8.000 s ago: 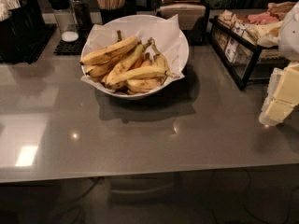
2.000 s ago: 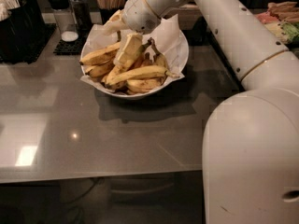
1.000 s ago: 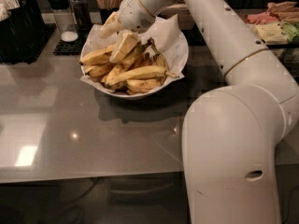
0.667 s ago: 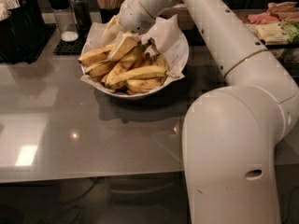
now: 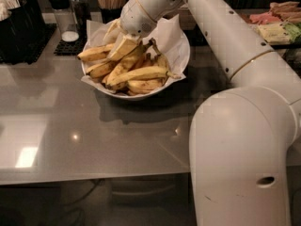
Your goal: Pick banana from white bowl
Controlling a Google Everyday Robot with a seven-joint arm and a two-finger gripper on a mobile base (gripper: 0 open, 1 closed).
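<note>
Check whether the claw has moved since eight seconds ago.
Yes. The claw has swung left, from the right edge of the table to above the back left of the white bowl, which has stayed put.

your arm [image 5: 221, 36]: glossy off-white shell, smooth rounded tubes; thin gold-tan bands at the joints; small dark screw dots along the forearm; one dark oval hole low on the bulky near segment. your gripper [image 5: 118, 32]: cream, at the wrist's end, above the far side of the white bowl [image 5: 184, 65].
</note>
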